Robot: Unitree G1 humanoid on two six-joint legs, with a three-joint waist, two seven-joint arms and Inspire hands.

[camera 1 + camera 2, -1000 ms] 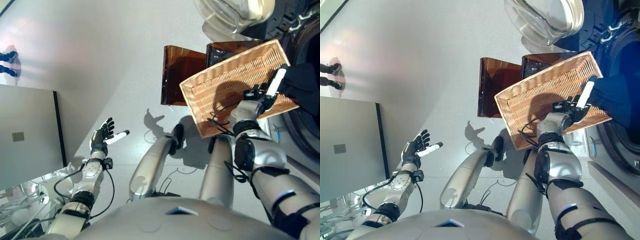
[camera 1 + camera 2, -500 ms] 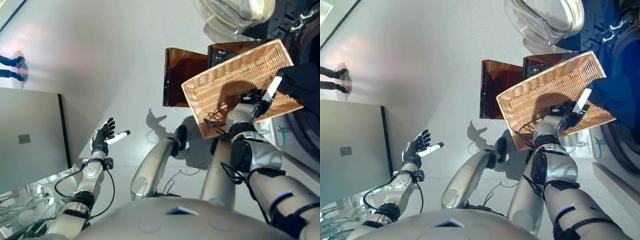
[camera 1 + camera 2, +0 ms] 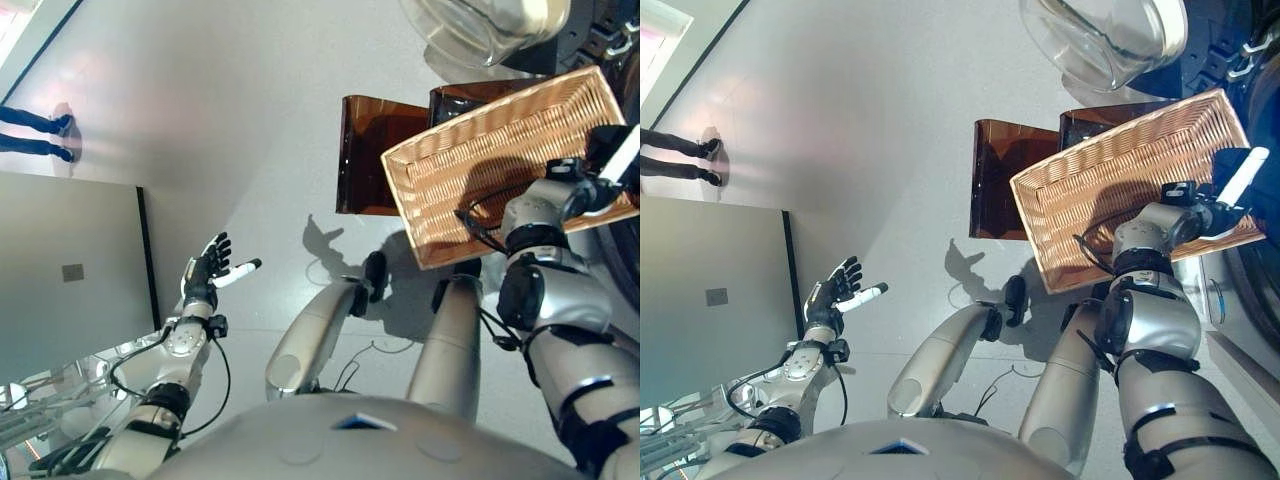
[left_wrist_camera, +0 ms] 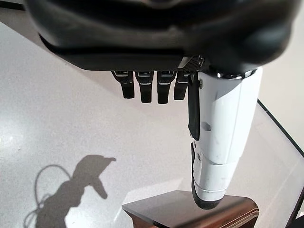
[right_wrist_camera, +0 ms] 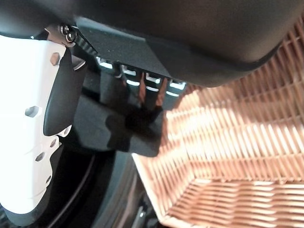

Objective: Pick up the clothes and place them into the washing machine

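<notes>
The wicker basket (image 3: 480,160) rests on the dark brown box (image 3: 372,150) beside the washing machine (image 3: 1260,90). My right hand (image 3: 590,190) is over the basket's edge nearest the machine, white thumb sticking out. In the right wrist view its fingers (image 5: 142,80) are straight, against a dark cloth (image 5: 107,128) that lies at the basket's rim toward the drum. The cloth also shows in the left eye view (image 3: 603,140). My left hand (image 3: 205,272) hangs open and empty over the floor at the left; its fingers (image 4: 147,88) are straight.
The machine's glass door (image 3: 490,25) stands open above the basket. A grey cabinet (image 3: 60,270) stands at the left. A person's legs (image 3: 35,130) show at the far upper left. Grey floor lies between the cabinet and the box.
The camera has shifted. My right hand has moved a little to the right at the basket's edge by the machine, with the dark cloth ahead of it. The left hand has stayed put.
</notes>
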